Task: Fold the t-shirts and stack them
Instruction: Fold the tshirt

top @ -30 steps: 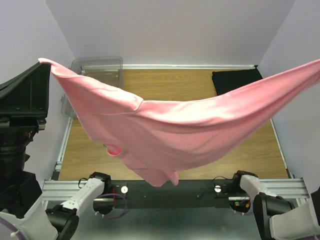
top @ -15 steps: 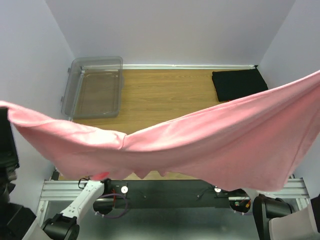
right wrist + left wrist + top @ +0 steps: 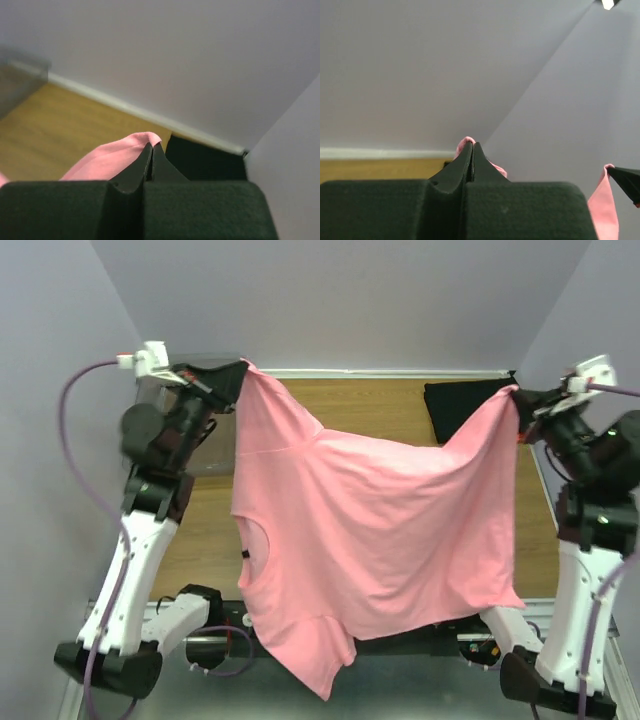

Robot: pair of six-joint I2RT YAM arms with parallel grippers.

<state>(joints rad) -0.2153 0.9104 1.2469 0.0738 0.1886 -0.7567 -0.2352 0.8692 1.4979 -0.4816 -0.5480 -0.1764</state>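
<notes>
A salmon-pink t-shirt (image 3: 370, 530) hangs spread in the air between both raised arms, above the table's near half. My left gripper (image 3: 240, 368) is shut on its upper left corner, where pink cloth (image 3: 466, 144) peeks past the closed tips. My right gripper (image 3: 510, 392) is shut on its upper right corner, with pink cloth (image 3: 115, 157) draped off the left of the tips. The shirt's neck opening (image 3: 252, 545) faces left and its lower end droops over the arm bases. A black t-shirt (image 3: 462, 405), folded into a rectangle, lies at the table's far right (image 3: 205, 160).
A clear plastic bin (image 3: 205, 455) stands at the far left of the wooden table (image 3: 370, 405), mostly hidden behind the left arm and the shirt. Grey walls close in the back and both sides.
Both arms have swung the pink shirt away from the camera. It now hangs as a flat sheet further out over the table, with both arms fully in view.
</notes>
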